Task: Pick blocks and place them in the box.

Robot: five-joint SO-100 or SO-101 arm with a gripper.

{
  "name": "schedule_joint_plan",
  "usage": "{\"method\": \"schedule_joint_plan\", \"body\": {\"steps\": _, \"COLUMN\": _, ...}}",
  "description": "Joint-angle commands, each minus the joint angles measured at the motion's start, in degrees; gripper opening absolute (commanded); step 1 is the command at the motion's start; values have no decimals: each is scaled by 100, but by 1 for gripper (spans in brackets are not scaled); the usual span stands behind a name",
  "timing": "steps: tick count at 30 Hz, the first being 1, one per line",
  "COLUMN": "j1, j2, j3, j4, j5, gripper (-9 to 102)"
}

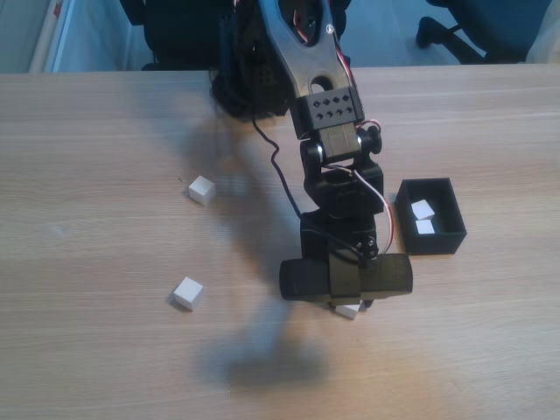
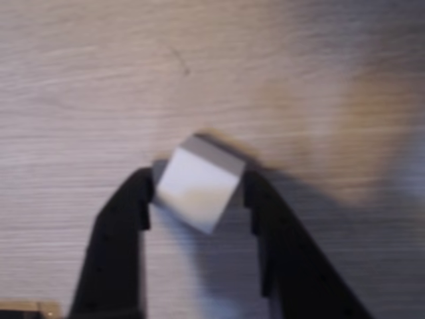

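Observation:
A white block (image 2: 198, 189) sits tilted between my black fingers (image 2: 126, 212), which stand on either side of it; my gripper (image 2: 199, 196) is still closing on it just over the wood. In the fixed view that block (image 1: 348, 309) peeks out under the gripper (image 1: 348, 304), left of and below the black box (image 1: 437, 241). Inside the box lie two white blocks (image 1: 423, 209) (image 1: 425, 227). Two more white blocks rest on the table to the left, one farther back (image 1: 201, 189) and one nearer (image 1: 187, 293).
The arm's base (image 1: 254, 79) stands at the table's far edge, with a cable (image 1: 280, 166) hanging beside the arm. Office chair legs (image 1: 455, 31) show on the floor beyond the table.

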Motion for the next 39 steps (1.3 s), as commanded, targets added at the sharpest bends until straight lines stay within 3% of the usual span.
{"method": "schedule_joint_plan", "body": {"steps": 1, "j1": 44, "j2": 44, "j3": -352, "j4": -114, "j5": -70, "gripper": 9}}
{"method": "schedule_joint_plan", "body": {"steps": 8, "j1": 62, "j2": -26, "j3": -352, "j4": -272, "j5": -79, "gripper": 0}}
{"method": "schedule_joint_plan", "body": {"steps": 12, "j1": 88, "j2": 176, "j3": -272, "j4": -220, "j5": -9, "gripper": 0}}
{"method": "schedule_joint_plan", "body": {"steps": 19, "j1": -141, "j2": 1916, "j3": 791, "j4": 378, "j5": 448, "gripper": 0}}
{"method": "schedule_joint_plan", "body": {"steps": 29, "j1": -1679, "j2": 4553, "j3": 2417, "j4": 1389, "j5": 457, "gripper": 0}}
{"method": "schedule_joint_plan", "body": {"steps": 39, "j1": -2883, "j2": 4544, "j3": 2294, "j4": 1187, "j5": 501, "gripper": 2}}
